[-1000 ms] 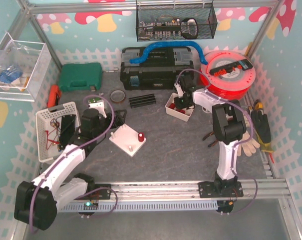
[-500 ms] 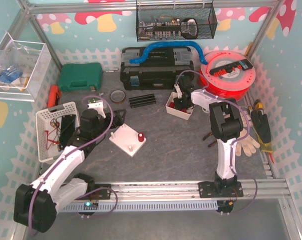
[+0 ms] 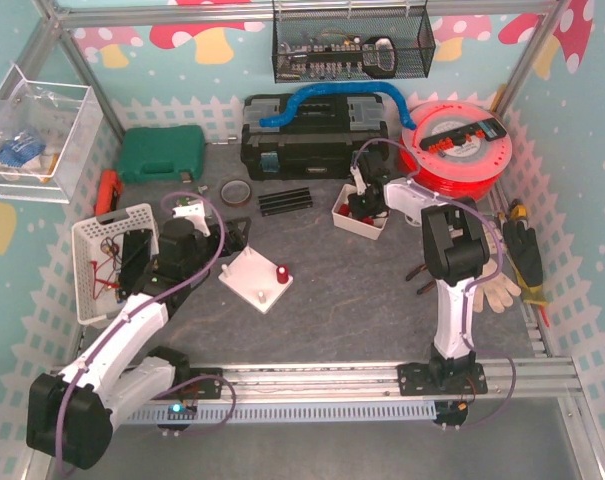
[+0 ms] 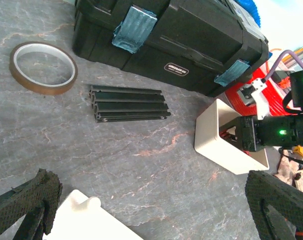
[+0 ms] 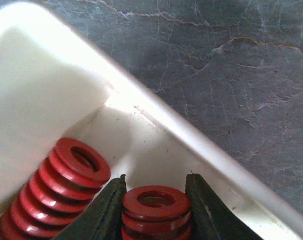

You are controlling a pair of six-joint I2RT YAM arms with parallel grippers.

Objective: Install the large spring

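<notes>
My right gripper reaches down into a white bin, its two dark fingers pressed against both sides of an upright red spring. A second, longer red spring leans in the bin's left corner. From above, the right gripper sits in that bin in front of the toolbox. A white plate with pegs lies mid-table, a small red spring standing on one peg. My left gripper hovers wide open just beyond the plate, holding nothing.
A black toolbox stands at the back, with a tape roll and a black extrusion in front of it. A green case and a white basket are on the left. A red spool and gloves are on the right.
The right gripper's fingers have closed in onto the spring inside the bin. The left arm has barely shifted and stays open.
</notes>
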